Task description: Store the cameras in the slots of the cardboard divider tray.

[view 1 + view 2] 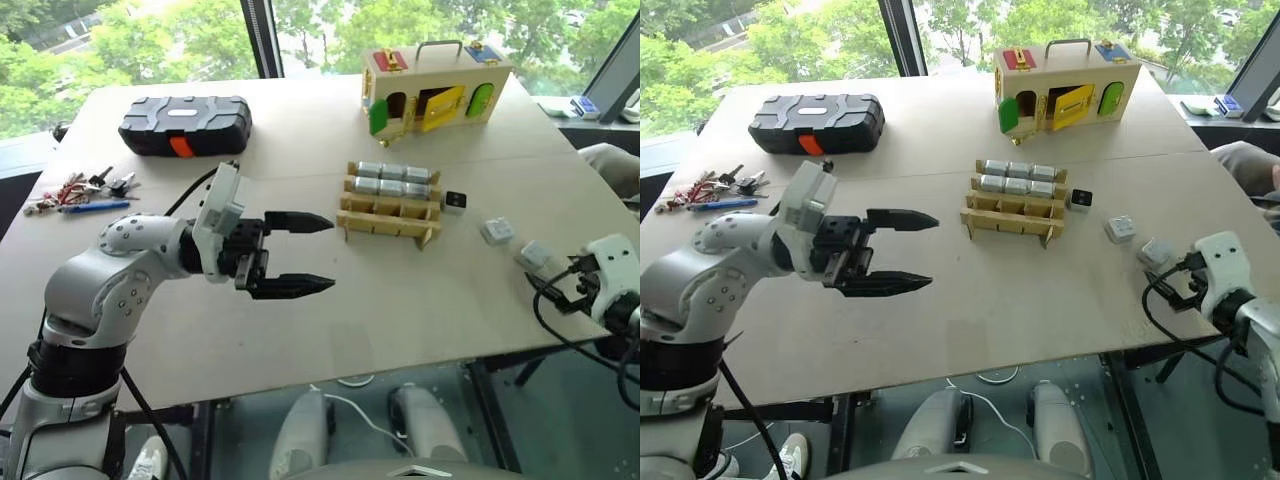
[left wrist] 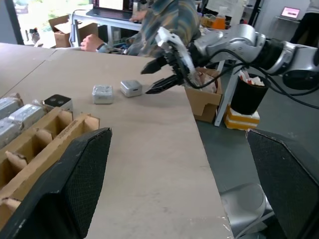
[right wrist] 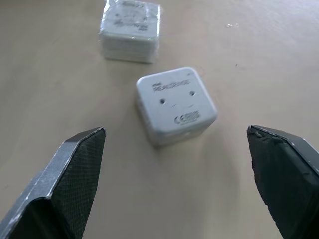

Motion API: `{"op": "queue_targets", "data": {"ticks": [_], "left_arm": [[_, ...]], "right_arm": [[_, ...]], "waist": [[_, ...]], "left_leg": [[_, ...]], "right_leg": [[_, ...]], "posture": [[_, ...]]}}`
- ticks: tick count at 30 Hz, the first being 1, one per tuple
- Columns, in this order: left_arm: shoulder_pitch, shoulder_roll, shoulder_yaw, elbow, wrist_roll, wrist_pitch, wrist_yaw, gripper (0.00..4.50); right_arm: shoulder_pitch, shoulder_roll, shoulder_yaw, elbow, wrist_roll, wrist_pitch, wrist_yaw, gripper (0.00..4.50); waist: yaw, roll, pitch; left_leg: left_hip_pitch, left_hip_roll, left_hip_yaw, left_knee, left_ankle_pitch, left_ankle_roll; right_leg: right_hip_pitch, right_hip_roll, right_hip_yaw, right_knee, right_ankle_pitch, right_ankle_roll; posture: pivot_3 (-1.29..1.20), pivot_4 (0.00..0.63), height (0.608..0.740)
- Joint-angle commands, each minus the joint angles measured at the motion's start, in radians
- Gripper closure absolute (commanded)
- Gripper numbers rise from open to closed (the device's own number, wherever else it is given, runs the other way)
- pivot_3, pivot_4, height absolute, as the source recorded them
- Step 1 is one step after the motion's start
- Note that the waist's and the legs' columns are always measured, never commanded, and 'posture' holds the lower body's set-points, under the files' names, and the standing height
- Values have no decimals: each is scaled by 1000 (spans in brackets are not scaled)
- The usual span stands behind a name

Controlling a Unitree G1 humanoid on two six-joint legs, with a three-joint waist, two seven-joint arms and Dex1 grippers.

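A: Looking from the left, what do you see first?

B: The left gripper (image 1: pixel 318 254) hangs above the table (image 1: pixel 300 330), wide open and holding nothing. It points toward the cardboard tray (image 1: pixel 390 215), which sits just past it.

A: What is in the tray?

B: Six cameras (image 1: pixel 395 180) fill the two back rows. The front slots look empty.

A: Any left out?

B: Three. A black-faced one (image 1: pixel 456 201) touches the tray's right end. A second camera (image 1: pixel 496 231) lies farther right, and a third camera (image 3: pixel 174 105) lies right in front of the right gripper (image 2: pixel 162 76).

A: So which arm is nearer?

B: The right one. Its fingers (image 3: pixel 75 174) are wide open on each side of that camera, not touching it.
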Motion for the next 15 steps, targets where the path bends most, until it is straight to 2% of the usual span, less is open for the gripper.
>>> {"op": "queue_targets", "data": {"ticks": [1, 6, 11, 12, 13, 15], "left_arm": [[-27, 0, 4, -3, 10, -28, -19, 26], [-32, 0, 12, 2, 19, -32, -16, 26], [-22, 0, 18, 0, 33, -51, -9, 26], [-19, 0, 19, -1, 36, -54, -10, 0], [-17, 0, 19, -1, 39, -56, -11, 0], [-14, 1, 21, -3, 36, -54, -10, 0]], "right_arm": [[-65, -25, 33, 85, -20, -58, 36, 0], [-176, -48, 80, 283, -27, -104, 108, 0], [-223, -51, 97, 384, -35, -137, 144, 0], [-226, -52, 100, 392, -35, -137, 152, 528], [-227, -52, 103, 395, -34, -137, 159, 831], [-224, -52, 107, 391, -33, -136, 169, 1741]], "waist": [[1, 0, 0], [2, 0, 1], [3, 0, 1], [3, 0, 1], [3, 0, 1], [3, 0, 1]], "left_leg": [[0, 0, -1, 0, 0, 0], [0, 0, 0, 0, 0, 1], [0, 0, 0, 0, -1, 1], [0, 0, 0, 0, -1, 1], [0, 0, 0, 0, -1, 1], [0, 0, 0, 0, -1, 1]], "right_leg": [[0, 0, 0, 0, 0, 0], [0, 0, 1, 0, 0, 0], [0, 0, 0, -1, 3, 2], [0, 0, 1, -1, 3, 2], [0, 0, 1, -1, 4, 2], [0, 0, 1, -1, 4, 2]], "posture": [[0, 150, 740], [0, 150, 740], [0, 150, 740], [0, 150, 740], [0, 150, 740], [0, 150, 740]]}}
